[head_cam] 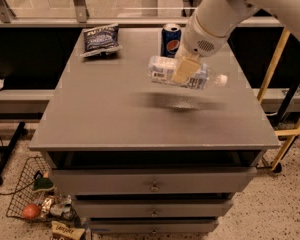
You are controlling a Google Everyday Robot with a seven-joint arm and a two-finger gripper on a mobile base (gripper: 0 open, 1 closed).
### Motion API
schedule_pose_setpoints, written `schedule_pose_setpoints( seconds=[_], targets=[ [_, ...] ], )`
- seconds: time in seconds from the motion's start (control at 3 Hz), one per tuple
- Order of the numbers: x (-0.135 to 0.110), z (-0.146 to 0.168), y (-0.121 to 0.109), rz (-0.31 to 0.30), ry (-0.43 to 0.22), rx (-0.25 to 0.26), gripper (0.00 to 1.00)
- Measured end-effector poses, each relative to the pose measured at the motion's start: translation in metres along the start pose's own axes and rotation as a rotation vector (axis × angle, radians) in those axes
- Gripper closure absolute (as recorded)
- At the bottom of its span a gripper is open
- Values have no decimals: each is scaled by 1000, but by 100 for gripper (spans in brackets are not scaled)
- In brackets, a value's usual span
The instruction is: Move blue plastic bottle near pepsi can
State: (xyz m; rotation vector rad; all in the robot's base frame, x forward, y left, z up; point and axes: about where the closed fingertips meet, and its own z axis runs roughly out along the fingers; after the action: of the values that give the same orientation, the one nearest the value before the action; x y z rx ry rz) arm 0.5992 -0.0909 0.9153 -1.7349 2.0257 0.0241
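Observation:
The blue plastic bottle [166, 71] lies sideways in the air above the grey table [115, 119], its white cap pointing right, with its shadow on the tabletop below. My gripper [185, 69] comes down from the white arm at the upper right and is shut on the bottle's middle. The pepsi can [170, 40] stands upright at the back of the table, just behind and slightly left of the gripper. The bottle's left end hangs a short way in front of the can, apart from it.
A dark blue snack bag [100, 39] lies at the table's back left. The table has drawers [154, 186] below its front edge. A wire basket [35, 199] with items sits on the floor at lower left. A yellow frame [277, 59] stands to the right.

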Motion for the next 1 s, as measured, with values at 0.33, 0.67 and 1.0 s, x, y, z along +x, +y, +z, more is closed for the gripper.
schedule_pose_setpoints(
  seconds=[0.33,0.67,1.0],
  targets=[
    [-17,5,-32,-18,-1,40,100],
    [-28,20,-53,-26,9,47,100],
    [-29,36,-65,-17,24,38,100]
  ],
)
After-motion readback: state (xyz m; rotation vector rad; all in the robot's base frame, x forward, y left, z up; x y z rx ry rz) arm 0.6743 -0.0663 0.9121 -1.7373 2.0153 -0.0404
